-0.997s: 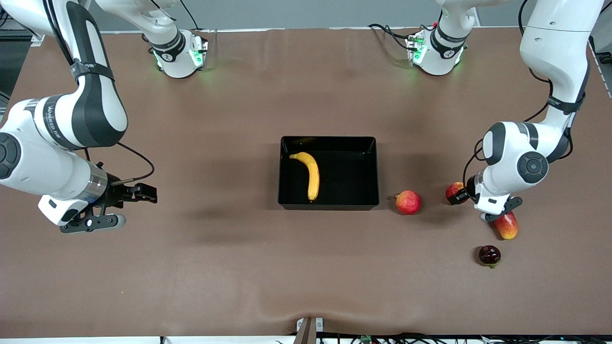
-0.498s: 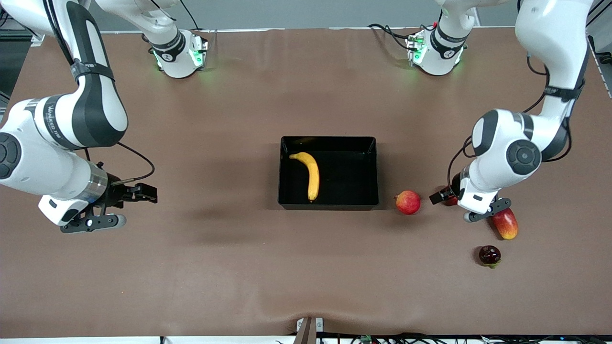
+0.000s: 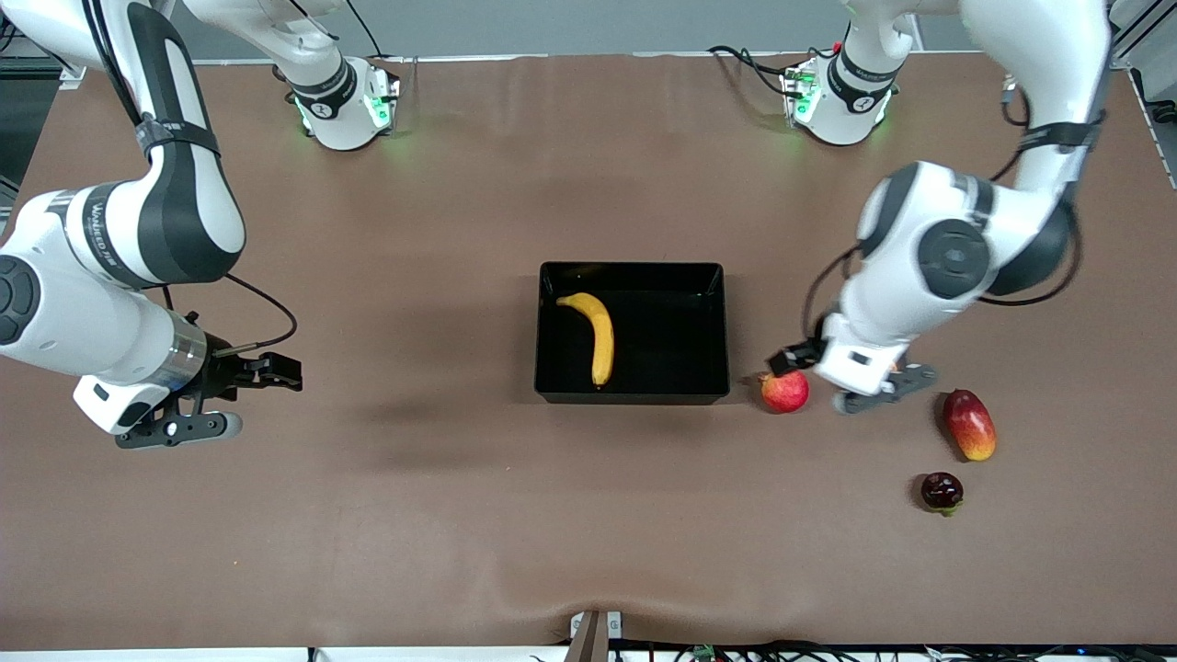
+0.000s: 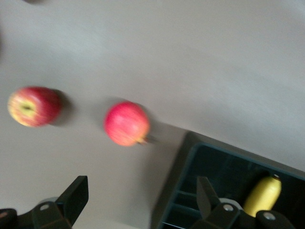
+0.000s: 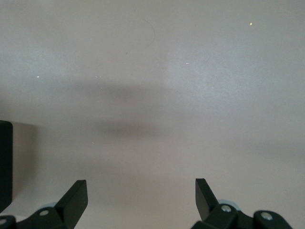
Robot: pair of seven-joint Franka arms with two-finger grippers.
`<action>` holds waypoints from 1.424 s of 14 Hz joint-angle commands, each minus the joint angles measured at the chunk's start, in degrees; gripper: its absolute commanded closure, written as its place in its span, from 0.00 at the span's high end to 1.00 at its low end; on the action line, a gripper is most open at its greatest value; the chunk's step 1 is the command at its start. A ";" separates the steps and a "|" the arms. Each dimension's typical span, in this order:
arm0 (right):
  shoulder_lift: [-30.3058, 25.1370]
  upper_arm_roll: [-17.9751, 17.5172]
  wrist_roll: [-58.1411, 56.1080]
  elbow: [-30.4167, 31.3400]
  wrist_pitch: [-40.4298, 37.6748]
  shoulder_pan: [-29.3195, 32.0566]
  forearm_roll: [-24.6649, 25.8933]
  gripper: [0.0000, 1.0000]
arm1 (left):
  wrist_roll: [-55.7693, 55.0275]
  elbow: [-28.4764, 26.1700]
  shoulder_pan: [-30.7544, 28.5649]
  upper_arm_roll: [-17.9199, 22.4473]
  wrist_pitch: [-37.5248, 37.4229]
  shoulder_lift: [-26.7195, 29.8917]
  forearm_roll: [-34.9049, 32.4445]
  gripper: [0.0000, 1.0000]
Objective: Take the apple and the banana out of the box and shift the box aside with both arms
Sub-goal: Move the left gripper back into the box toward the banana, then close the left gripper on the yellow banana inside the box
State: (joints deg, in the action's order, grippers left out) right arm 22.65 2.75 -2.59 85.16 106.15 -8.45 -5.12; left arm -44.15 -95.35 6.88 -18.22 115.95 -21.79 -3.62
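Observation:
The yellow banana (image 3: 598,336) lies in the black box (image 3: 633,398) at the table's middle. My left gripper (image 3: 791,359) is open and empty, over the table beside the box, above the pinkish-red fruit (image 3: 784,389). In the left wrist view the gripper (image 4: 140,200) sits over bare table by the box's corner (image 4: 183,191), with the banana's end (image 4: 263,194) showing. The red apple (image 4: 32,106) with its yellowish top rests on the table; the left arm hides it in the front view. My right gripper (image 3: 274,370) is open and empty, waiting over bare table (image 5: 140,198).
The pinkish-red fruit with a nub (image 4: 126,123) lies between the apple and the box. A red-and-yellow mango (image 3: 970,425) and a dark round fruit (image 3: 942,491) lie toward the left arm's end, nearer the camera. A dark edge (image 5: 5,164) shows in the right wrist view.
The left arm has swung from the apple toward the box, its gripper now over the pinkish-red fruit. The mango is uncovered. The right arm has not moved.

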 commanded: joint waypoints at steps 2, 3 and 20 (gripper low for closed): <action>-0.06 -0.29 -0.67 -0.35 -0.33 0.54 0.20 1.00 | -3.83 4.39 6.46 0.20 -1.16 -3.69 -2.62 1.00; -0.06 -0.29 -0.67 -0.44 -0.33 0.54 0.20 1.00 | -5.41 4.82 7.96 0.29 -1.16 -4.40 -2.71 1.00; 3.89 -0.29 0.13 -0.61 8.01 -0.77 -0.24 1.00 | -22.03 11.15 23.35 0.82 13.14 -21.79 -8.51 1.00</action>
State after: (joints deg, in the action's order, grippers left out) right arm 25.48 2.62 -2.62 85.20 112.53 -8.60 -5.14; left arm -64.45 -85.92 29.58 -17.82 126.44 -40.97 -10.69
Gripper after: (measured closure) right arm 0.000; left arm 0.000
